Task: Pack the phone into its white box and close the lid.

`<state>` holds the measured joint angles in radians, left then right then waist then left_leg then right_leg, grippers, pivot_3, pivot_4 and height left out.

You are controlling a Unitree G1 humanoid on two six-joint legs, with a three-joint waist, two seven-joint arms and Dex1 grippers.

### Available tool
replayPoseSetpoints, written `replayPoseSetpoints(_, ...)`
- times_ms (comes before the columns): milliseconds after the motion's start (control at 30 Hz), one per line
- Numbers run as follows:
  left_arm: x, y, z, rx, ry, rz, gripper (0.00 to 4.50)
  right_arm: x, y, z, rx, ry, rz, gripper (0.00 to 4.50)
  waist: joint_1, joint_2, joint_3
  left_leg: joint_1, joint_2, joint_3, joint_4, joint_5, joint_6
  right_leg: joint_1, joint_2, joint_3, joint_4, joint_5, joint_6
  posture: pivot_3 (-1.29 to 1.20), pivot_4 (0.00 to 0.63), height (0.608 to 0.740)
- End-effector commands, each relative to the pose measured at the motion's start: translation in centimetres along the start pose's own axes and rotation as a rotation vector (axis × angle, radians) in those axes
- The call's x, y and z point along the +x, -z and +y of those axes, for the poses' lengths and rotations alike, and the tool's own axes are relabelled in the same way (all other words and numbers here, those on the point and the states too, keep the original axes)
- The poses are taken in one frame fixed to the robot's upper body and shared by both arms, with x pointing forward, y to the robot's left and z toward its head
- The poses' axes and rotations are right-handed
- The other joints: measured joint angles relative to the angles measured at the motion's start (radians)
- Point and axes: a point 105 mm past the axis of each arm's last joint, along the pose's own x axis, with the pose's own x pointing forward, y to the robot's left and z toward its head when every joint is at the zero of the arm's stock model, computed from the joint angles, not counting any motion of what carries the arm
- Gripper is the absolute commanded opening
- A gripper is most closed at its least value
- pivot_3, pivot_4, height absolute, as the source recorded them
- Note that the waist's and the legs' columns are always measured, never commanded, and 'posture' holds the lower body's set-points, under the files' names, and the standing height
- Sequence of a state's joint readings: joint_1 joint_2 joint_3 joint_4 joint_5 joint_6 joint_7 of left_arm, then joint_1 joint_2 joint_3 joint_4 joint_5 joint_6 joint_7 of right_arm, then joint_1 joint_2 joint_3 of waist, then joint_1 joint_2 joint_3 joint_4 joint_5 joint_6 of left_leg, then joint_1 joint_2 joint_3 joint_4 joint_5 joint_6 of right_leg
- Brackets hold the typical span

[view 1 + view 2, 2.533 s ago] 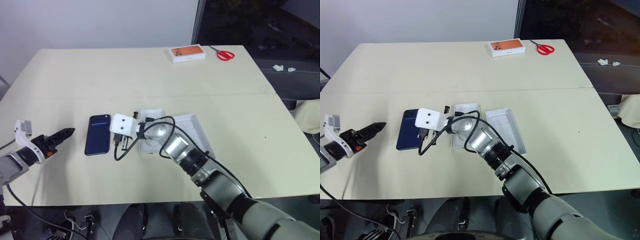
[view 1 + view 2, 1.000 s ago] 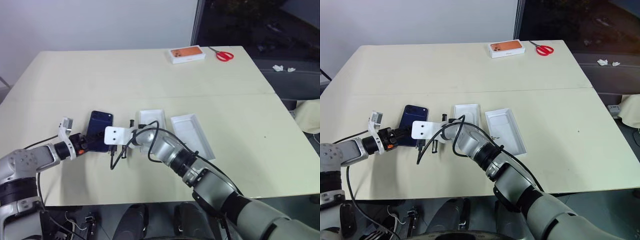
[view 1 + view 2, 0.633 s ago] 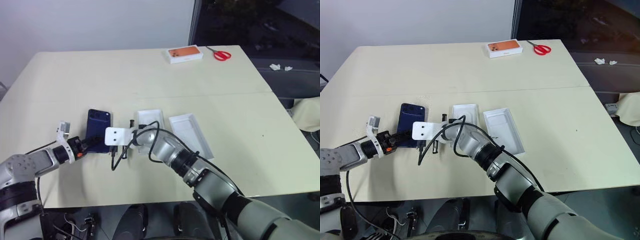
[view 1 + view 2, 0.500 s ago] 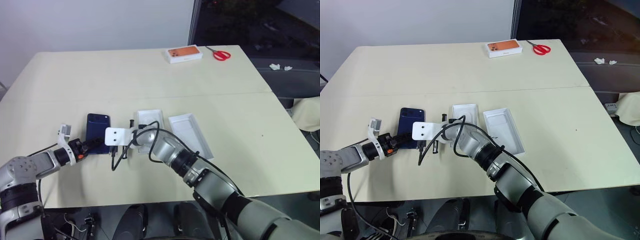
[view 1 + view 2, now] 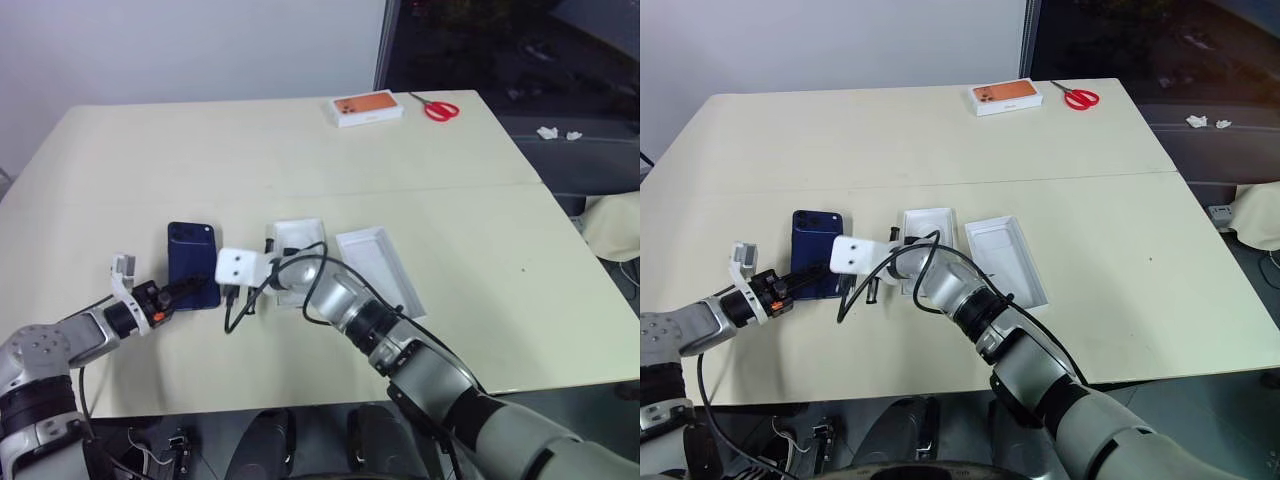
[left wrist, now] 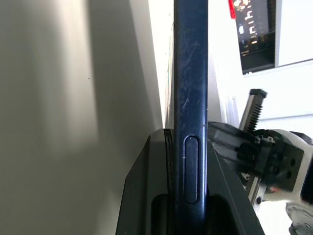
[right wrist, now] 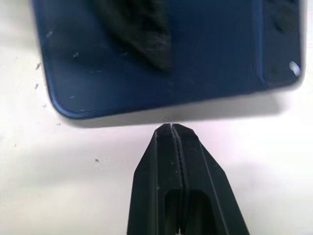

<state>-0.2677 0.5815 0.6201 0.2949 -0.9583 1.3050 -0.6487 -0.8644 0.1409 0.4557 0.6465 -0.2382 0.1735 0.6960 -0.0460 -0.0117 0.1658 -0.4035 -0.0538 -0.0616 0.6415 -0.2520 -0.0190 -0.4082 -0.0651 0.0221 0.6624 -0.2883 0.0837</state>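
Here the left gripper (image 5: 188,290) has its fingers (image 6: 146,196) clamped on the near edge of the slim dark navy-blue phone (image 5: 193,265), toward the table's (image 5: 480,250) near left edge. The right gripper (image 7: 172,128), fingers pressed together and empty, sits just beside it. The shallow white cardboard tray (image 5: 298,262) and deeper white lid (image 5: 378,268) lie open nearby.

Navy phone (image 5: 193,264) left of open white box (image 5: 299,247).
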Motion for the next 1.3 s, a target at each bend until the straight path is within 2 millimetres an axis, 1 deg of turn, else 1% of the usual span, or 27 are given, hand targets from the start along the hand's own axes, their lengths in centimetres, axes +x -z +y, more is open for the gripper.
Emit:
replayPoseSetpoints(33,-1.2,-0.9,-0.3,-0.050,0.054,-0.088,0.05,-1.7,-4.4,-1.5,0.252,-0.024,-0.237,0.00,-0.001,0.000,0.000,-0.001,0.000,0.000,0.000,0.000,0.000,0.000,0.000,0.000,0.000,0.000,0.000,0.00,0.150,0.740)
replayPoseSetpoints(67,-1.4,-1.2,-0.5,-0.046,0.062,-0.111,0.05,-2.5,-5.3,-1.9,0.352,-0.046,-0.305,0.00,-0.001,-0.001,0.000,-0.002,0.001,0.000,-0.001,0.000,-0.001,0.000,0.001,0.000,0.000,0.000,0.000,0.00,0.150,0.740)
replayPoseSetpoints(100,-1.4,-1.4,-0.6,-0.034,0.064,-0.130,0.00,-3.3,-6.0,-2.2,0.388,-0.063,-0.350,0.52,0.000,-0.001,0.000,-0.003,0.001,0.000,-0.001,0.000,-0.001,0.000,0.001,0.000,0.000,0.000,0.000,0.00,0.150,0.740)
replayPoseSetpoints(167,-1.3,-1.4,-1.8,-0.040,0.111,-0.148,0.00,-5.3,-6.6,-2.9,0.410,-0.084,-0.404,1.35,0.001,-0.001,0.000,-0.004,0.001,0.000,-0.002,0.001,-0.001,-0.001,0.001,0.000,0.000,0.000,0.000,0.00,0.150,0.740)
replayPoseSetpoints(233,-0.9,-0.4,-3.2,-0.014,0.154,-0.114,0.00,-7.2,-6.8,-3.5,0.410,-0.093,-0.433,2.33,0.002,-0.001,0.001,-0.004,0.001,0.000,-0.003,0.001,-0.001,-0.002,0.001,0.000,-0.001,0.000,0.000,0.00,0.150,0.740)
replayPoseSetpoints(267,-0.6,0.2,-3.8,-0.003,0.171,-0.093,0.00,-8.1,-6.7,-3.5,0.388,-0.103,-0.434,2.93,0.005,-0.002,0.001,-0.005,0.001,0.000,-0.003,0.001,-0.001,-0.002,0.000,0.000,-0.001,0.000,0.000,0.00,0.150,0.740)
replayPoseSetpoints(300,-0.2,1.0,-4.3,0.011,0.172,-0.071,0.00,-9.1,-6.2,-3.6,0.359,-0.102,-0.421,3.35,0.007,-0.002,0.001,-0.005,0.001,0.000,-0.003,0.001,-0.001,-0.001,0.000,0.000,-0.001,0.000,0.000,0.00,0.150,0.740)
replayPoseSetpoints(367,0.7,2.0,-5.3,0.029,0.188,-0.061,0.00,-10.9,-4.8,-3.8,0.317,-0.102,-0.385,4.40,0.015,-0.003,0.001,-0.005,0.000,0.000,-0.002,0.000,-0.001,-0.001,-0.001,0.000,-0.002,0.000,0.000,0.00,0.150,0.740)
replayPoseSetpoints(433,1.8,2.7,-6.4,0.038,0.218,-0.076,0.00,-12.8,-3.1,-3.7,0.279,-0.104,-0.343,4.47,0.025,-0.003,0.001,-0.005,0.000,0.000,-0.001,0.000,0.000,0.000,-0.001,0.000,-0.002,0.000,0.000,0.00,0.150,0.740)
replayPoseSetpoints(567,3.3,3.6,-8.0,0.033,0.249,-0.083,0.00,-15.3,-1.0,-3.3,0.246,-0.115,-0.299,4.47,0.025,-0.004,0.002,-0.005,0.001,0.001,-0.001,0.000,0.000,0.000,0.000,0.000,-0.002,0.000,0.000,0.00,0.150,0.740)
replayPoseSetpoints(633,3.9,4.0,-8.4,0.031,0.250,-0.072,0.00,-16.4,0.0,-3.2,0.223,-0.110,-0.273,4.47,0.024,-0.004,0.002,-0.005,0.002,0.001,-0.001,0.000,0.000,-0.001,0.001,0.000,-0.002,0.000,0.000,0.00,0.150,0.740)
replayPoseSetpoints(667,4.1,4.2,-8.3,0.018,0.240,-0.064,0.00,-16.8,0.6,-3.1,0.189,-0.103,-0.250,4.47,0.027,-0.004,0.002,-0.005,0.002,0.001,-0.001,0.000,0.000,-0.001,0.001,0.000,-0.002,0.000,0.000,0.00,0.150,0.740)
replayPoseSetpoints(700,4.3,4.4,-8.2,0.008,0.231,-0.059,0.00,-16.9,0.9,-3.0,0.163,-0.099,-0.234,4.47,0.027,-0.004,0.002,-0.005,0.002,0.001,-0.001,0.000,0.000,0.000,0.001,0.000,-0.002,0.000,0.000,0.00,0.150,0.740)
replayPoseSetpoints(767,4.9,4.8,-8.4,-0.022,0.242,-0.040,0.00,-17.3,1.0,-3.2,0.183,-0.094,-0.242,4.47,0.027,-0.004,0.002,-0.005,0.002,0.001,-0.001,0.000,0.000,0.000,0.001,0.000,-0.002,0.000,0.000,0.00,0.150,0.740)
replayPoseSetpoints(867,5.7,5.2,-9.3,-0.085,0.291,-0.018,0.00,-17.5,1.5,-3.2,0.172,-0.084,-0.231,4.47,0.032,-0.005,0.002,-0.005,0.002,0.001,0.000,0.000,0.000,0.000,0.001,0.000,-0.002,0.000,0.000,0.00,0.150,0.740)
replayPoseSetpoints(967,6.7,5.6,-10.1,-0.086,0.290,0.006,0.00,-18.1,2.1,-3.0,0.164,-0.088,-0.214,4.47,0.037,-0.006,0.003,-0.006,0.002,0.001,0.002,0.000,0.000,0.001,0.001,0.000,-0.002,0.000,0.000,0.00,0.150,0.740)
replayPoseSetpoints(1067,8.0,6.4,-10.5,-0.082,0.274,0.048,0.00,-19.3,2.6,-1.8,0.114,-0.132,-0.207,4.47,0.044,-0.007,0.003,-0.006,0.001,0.001,0.004,0.000,0.000,0.003,0.000,-0.001,-0.003,0.000,0.000,0.00,0.150,0.740)
replayPoseSetpoints(1133,8.5,6.8,-10.6,-0.091,0.267,0.063,0.00,-19.7,3.1,-1.5,0.071,-0.138,-0.186,4.47,0.044,-0.007,0.003,-0.006,0.001,0.001,0.004,0.000,0.001,0.003,0.000,0.000,-0.004,0.000,0.000,0.00,0.150,0.740)
replayPoseSetpoints(1233,8.6,6.8,-10.8,-0.051,0.266,0.067,0.00,-19.9,3.7,-1.0,0.024,-0.147,-0.159,4.47,0.035,-0.006,0.003,-0.006,0.001,0.001,0.004,0.000,0.001,0.003,0.000,0.000,-0.004,0.000,0.000,0.00,0.150,0.740)
replayPoseSetpoints(1300,8.0,5.6,-10.7,-0.054,0.268,0.037,0.00,-19.5,4.2,-0.7,-0.012,-0.146,-0.125,4.47,0.031,-0.006,0.003,-0.006,0.001,0.001,0.004,0.000,0.001,0.003,0.001,0.000,-0.004,0.000,0.000,0.00,0.150,0.740)
